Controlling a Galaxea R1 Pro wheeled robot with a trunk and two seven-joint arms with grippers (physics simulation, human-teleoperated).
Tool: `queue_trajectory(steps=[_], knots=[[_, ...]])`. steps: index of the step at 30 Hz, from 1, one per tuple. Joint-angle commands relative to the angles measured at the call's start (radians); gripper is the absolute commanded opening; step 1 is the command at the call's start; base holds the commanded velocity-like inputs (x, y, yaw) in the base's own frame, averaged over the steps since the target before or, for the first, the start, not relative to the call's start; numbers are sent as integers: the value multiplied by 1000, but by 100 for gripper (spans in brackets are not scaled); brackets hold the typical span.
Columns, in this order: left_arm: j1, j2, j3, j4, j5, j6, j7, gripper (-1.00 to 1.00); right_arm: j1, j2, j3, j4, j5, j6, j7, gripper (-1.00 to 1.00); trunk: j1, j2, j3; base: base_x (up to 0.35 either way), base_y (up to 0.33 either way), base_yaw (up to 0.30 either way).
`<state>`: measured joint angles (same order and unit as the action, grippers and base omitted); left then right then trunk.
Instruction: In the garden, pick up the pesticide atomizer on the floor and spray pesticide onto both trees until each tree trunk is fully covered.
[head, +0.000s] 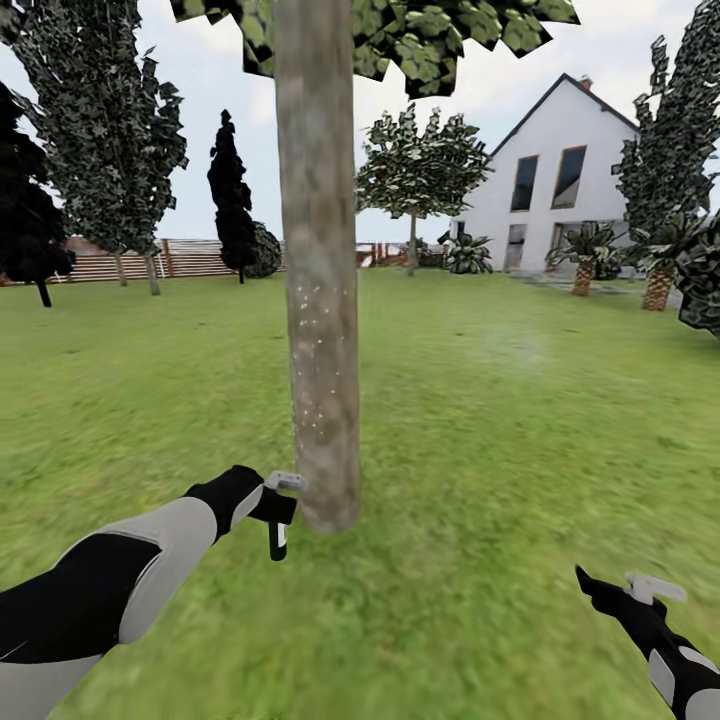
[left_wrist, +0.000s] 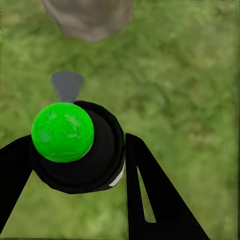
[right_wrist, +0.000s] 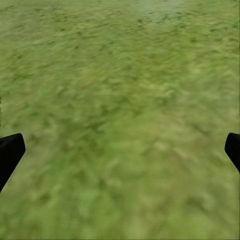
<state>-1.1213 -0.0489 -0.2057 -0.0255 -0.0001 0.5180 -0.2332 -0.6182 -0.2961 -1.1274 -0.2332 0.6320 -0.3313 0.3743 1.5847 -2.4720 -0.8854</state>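
Observation:
A thick grey-brown tree trunk (head: 320, 300) rises straight ahead, with fine pale specks on its lower part. My left gripper (head: 276, 508) is shut on the pesticide atomizer (head: 277, 542), a slim black sprayer held just left of the trunk's base, close to it. In the left wrist view the atomizer (left_wrist: 95, 160) shows a green cap between my two black fingers (left_wrist: 155, 200), and its grey nozzle faces the trunk base (left_wrist: 90, 17). My right gripper (head: 603, 588) hangs open over the grass at the lower right, holding nothing; its fingers (right_wrist: 10, 155) stand wide apart.
The green lawn (head: 520, 420) spreads out on all sides. Another leafy tree (head: 412, 235) stands far behind. Dark cypresses (head: 232, 200) and a slat fence (head: 190, 258) line the back left. A white house (head: 560, 180) and short palms (head: 585, 260) are at the back right.

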Motion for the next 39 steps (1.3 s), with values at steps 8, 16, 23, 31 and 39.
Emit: queue_trajectory(steps=[8,16,23,31,39], knots=[[0,0,0,-1,0,0,0,-100,0,0,0,0,0,0,0,100,0,0,0,5,-322,253],[0,-3,-1,-1,0,0,0,-100,0,0,0,0,0,0,0,100,0,0,0,74,-322,255],[0,-6,-1,-1,0,0,0,-100,0,0,0,0,0,0,0,100,0,0,0,60,-322,248],[0,-8,-1,-1,0,0,0,-100,0,0,0,0,0,0,0,100,0,0,0,2,-322,35],[0,-8,-1,-1,0,0,0,-100,0,0,0,0,0,0,0,100,0,0,0,0,-323,84]])
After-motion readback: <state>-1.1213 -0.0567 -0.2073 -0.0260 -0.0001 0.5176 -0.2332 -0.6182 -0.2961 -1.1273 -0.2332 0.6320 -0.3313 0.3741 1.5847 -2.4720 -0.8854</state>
